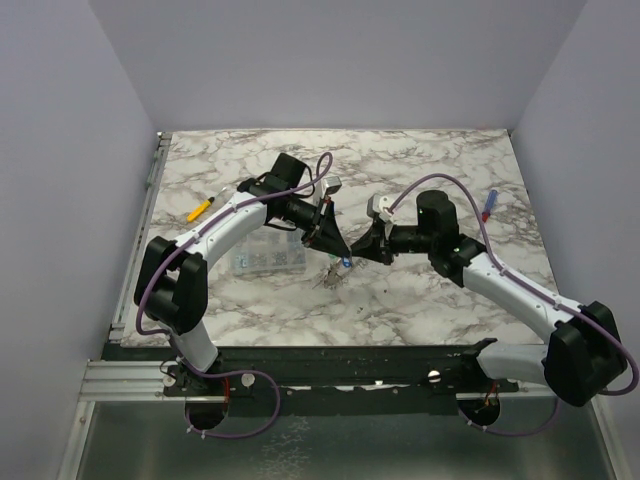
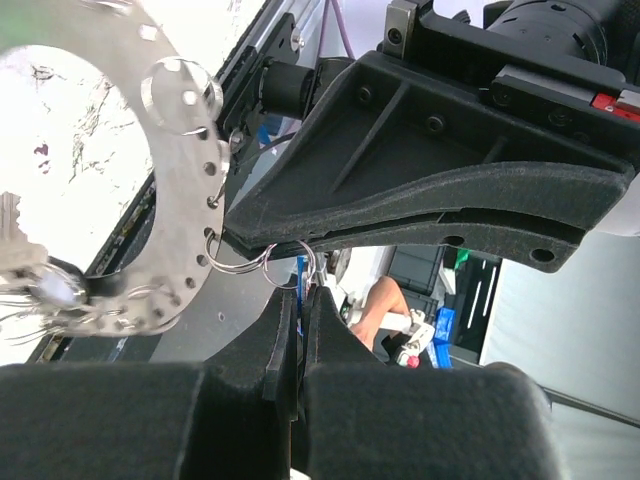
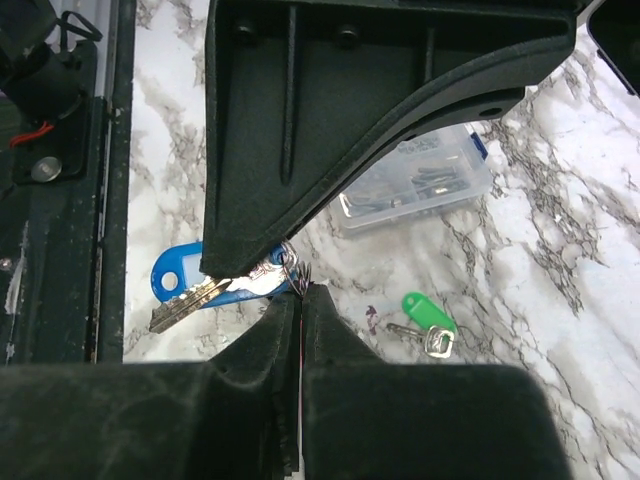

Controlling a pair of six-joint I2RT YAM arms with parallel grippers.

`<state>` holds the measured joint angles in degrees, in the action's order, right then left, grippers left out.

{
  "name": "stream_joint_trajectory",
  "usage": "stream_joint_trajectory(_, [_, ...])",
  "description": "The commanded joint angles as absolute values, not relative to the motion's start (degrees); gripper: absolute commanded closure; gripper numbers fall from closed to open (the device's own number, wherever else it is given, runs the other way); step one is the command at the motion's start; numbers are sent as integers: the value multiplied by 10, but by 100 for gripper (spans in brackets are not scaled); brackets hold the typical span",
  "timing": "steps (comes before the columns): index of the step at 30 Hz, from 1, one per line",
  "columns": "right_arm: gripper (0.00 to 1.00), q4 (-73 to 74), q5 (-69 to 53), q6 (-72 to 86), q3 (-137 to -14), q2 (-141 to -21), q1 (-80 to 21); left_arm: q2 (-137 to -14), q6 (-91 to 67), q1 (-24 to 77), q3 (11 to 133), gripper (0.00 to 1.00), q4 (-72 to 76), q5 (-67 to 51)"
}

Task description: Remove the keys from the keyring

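Pincer tips meet above the middle of the worktop [image 1: 420,160]: the left pincer [image 2: 297,300] reaches in from 9 o'clock on a bent arm, the right pincer [image 3: 300,298] from 3 o'clock, both angled downward. The keyring [image 2: 185,200], flat grey metal pierced with small holes, hangs at 10 o'clock of the left fingertips, joined to them by thin wire rings [image 2: 240,262]. A blue-tagged key [image 3: 176,276] dangles at the tips, and a green-headed key [image 3: 428,312] lies apart on the marble. Both pincers are pressed closed; they pinch the wire rings.
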<state>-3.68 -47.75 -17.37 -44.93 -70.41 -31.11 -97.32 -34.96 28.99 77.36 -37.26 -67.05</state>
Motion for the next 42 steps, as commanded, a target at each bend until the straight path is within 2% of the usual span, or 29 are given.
stream_joint_trajectory(1, [99,-27,-452,-204,-479,-702,-316,-968,-356,288,793,100,-354,-683])
stream_joint_trajectory(8, [99,-27,-379,-279,-481,-651,-316,-964,-357,242,829,100,-352,-650])
stream_joint_trajectory(16, [100,-76,-396,-291,-512,-635,-316,-971,-345,237,817,100,-353,-627])
stream_joint_trajectory(21, [99,-112,-464,-214,-539,-651,-315,-985,-338,237,834,100,-355,-625])
stream_joint_trajectory(25, [100,-190,-508,-129,-510,-668,-313,-989,-337,251,843,100,-356,-635])
stream_joint_trajectory(32, [99,-461,-549,45,-407,-699,-300,-992,-331,281,854,100,-355,-662])
stream_joint_trajectory(38, [99,-508,-541,97,-378,-697,-265,-977,-323,264,833,100,-356,-661])
stream_joint_trajectory(42, [99,-467,-536,84,-373,-693,-261,-968,-317,253,833,100,-356,-658])
